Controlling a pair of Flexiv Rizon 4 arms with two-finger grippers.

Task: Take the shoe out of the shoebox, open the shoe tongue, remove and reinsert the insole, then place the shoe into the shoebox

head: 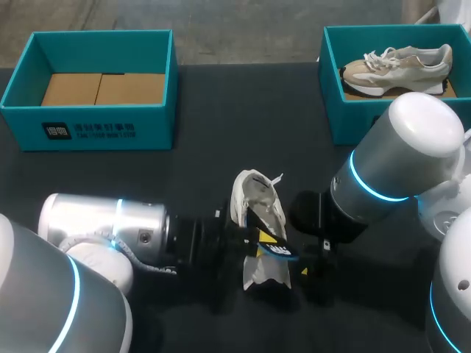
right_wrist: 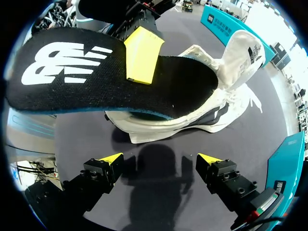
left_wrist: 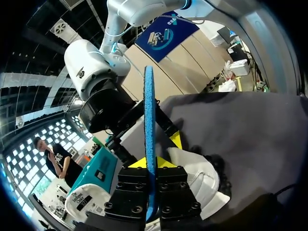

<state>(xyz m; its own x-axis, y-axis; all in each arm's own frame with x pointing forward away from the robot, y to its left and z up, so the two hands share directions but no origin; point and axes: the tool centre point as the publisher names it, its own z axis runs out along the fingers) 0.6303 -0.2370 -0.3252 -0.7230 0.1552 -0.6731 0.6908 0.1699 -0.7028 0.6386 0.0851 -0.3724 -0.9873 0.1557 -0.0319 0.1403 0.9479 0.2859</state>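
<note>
A white shoe point(head: 255, 200) stands upright on the dark table, its tongue pulled open. My left gripper point(head: 257, 241) reaches over it from the left and is shut on the insole point(head: 280, 251), which is black on top and blue underneath. In the left wrist view the insole point(left_wrist: 149, 125) stands edge-on between the yellow tips of that gripper point(left_wrist: 150, 163), with the shoe point(left_wrist: 204, 179) below. In the right wrist view the insole point(right_wrist: 91, 79) juts out of the shoe point(right_wrist: 202, 113) above my right gripper point(right_wrist: 159, 160), which is open and holds nothing.
A teal shoebox point(head: 151, 121) with a brown cardboard floor stands at the back left. A second teal box point(head: 333, 110) at the back right holds a beige shoe point(head: 397, 65). My right arm's grey forearm point(head: 383, 169) crosses in front of that box.
</note>
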